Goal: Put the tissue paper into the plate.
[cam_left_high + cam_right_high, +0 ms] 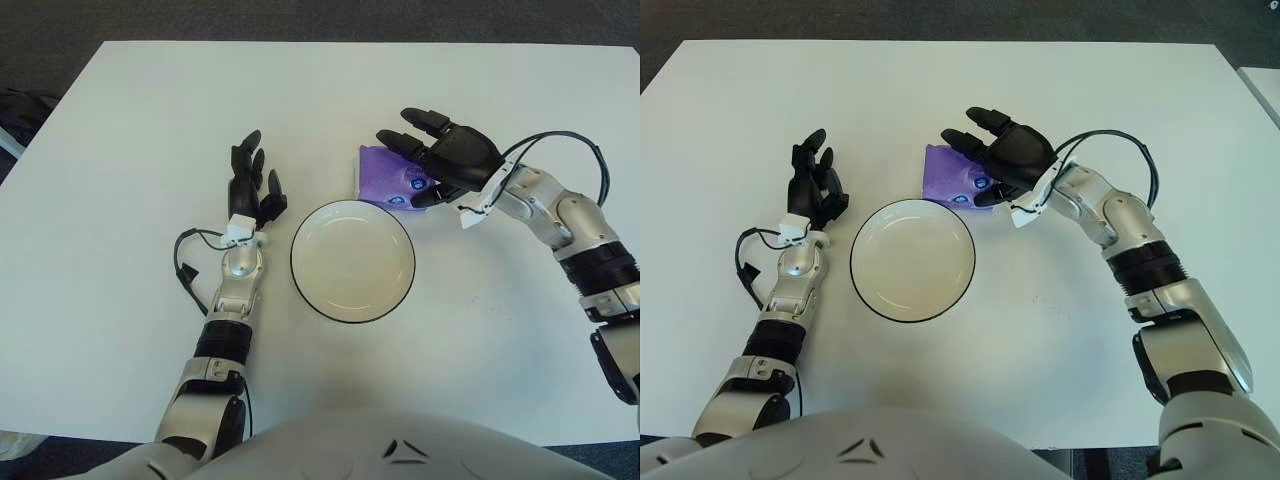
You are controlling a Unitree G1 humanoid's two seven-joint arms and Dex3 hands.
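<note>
The plate (352,260) sits empty on the white table (120,300), left hand (250,185) just beside it, fingers relaxed; behind the rim lies the purple tissue pack (380,175), right hand (445,155) over it, fingers spread

Bright, even light falls from overhead on a white table (120,150). Shadows are soft and faint, hugging the plate (352,260) rim and the underside of the right hand (440,160) over the purple tissue pack (380,175). No harsh glare shows. Both views are sharp throughout. The dark floor (300,18) beyond the table is dim. The table's edges look slightly bowed.
</note>
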